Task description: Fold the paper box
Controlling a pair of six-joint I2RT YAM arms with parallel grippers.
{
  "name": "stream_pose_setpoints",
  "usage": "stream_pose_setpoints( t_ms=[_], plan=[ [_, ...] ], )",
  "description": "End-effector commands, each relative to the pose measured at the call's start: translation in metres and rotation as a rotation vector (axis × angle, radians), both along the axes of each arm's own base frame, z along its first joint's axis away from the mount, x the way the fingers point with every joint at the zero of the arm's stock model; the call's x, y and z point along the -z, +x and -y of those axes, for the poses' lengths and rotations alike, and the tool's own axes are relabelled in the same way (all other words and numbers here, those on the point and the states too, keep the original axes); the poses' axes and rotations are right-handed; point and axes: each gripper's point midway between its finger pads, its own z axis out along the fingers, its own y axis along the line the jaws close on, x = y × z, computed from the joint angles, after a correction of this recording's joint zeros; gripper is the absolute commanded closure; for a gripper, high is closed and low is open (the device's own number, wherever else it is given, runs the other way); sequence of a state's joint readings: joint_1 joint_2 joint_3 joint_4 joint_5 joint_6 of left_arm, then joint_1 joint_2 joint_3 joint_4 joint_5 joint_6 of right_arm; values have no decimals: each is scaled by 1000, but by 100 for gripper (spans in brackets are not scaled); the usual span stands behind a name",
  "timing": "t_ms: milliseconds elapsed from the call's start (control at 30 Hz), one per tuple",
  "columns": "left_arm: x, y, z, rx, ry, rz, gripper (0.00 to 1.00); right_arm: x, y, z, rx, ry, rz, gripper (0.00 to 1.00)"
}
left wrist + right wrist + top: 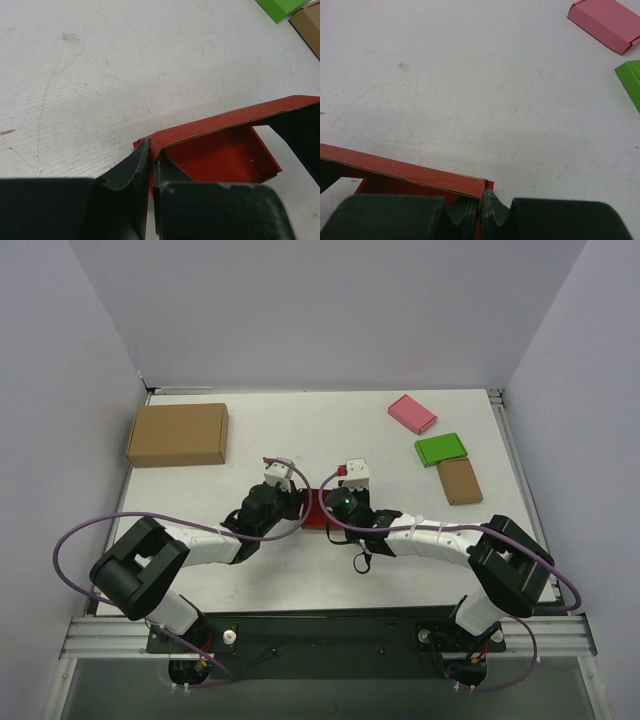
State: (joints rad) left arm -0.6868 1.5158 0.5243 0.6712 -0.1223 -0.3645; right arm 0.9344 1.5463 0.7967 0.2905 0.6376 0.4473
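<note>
The red paper box point(316, 512) lies in the middle of the table between the two grippers, mostly hidden under them in the top view. In the left wrist view the box point(220, 150) is partly opened, its long wall raised. My left gripper point(151, 155) is shut on the box's left end wall. In the right wrist view the red box point(410, 172) shows its long wall and right corner. My right gripper point(481, 202) is shut on the right end wall. The grippers point(300, 505) point(330, 502) are apart, one at each end of the box.
A large brown carton point(178, 434) lies at the back left. A pink flat box point(412, 413), a green flat box point(441, 449) and a small brown box point(459, 480) lie at the back right. Purple cables loop beside both arms.
</note>
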Motion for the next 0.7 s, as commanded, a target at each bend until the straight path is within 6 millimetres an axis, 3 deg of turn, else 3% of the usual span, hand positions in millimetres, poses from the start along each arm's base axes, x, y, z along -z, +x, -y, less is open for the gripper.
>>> stream_pose_setpoints(
  t_ms=[0, 200, 333, 667],
  plan=[
    [-7, -8, 21, 37, -91, 24, 100, -21, 11, -25, 6, 147, 71, 100],
    [9, -21, 21, 31, -62, 14, 100, -9, 1, -16, 31, 158, 49, 100],
    [23, -32, 15, 23, -37, -8, 100, 8, -18, -9, 33, 118, 6, 100],
    [36, -49, 11, 23, 19, -18, 100, 14, -47, 7, 54, 69, -9, 92]
  ],
)
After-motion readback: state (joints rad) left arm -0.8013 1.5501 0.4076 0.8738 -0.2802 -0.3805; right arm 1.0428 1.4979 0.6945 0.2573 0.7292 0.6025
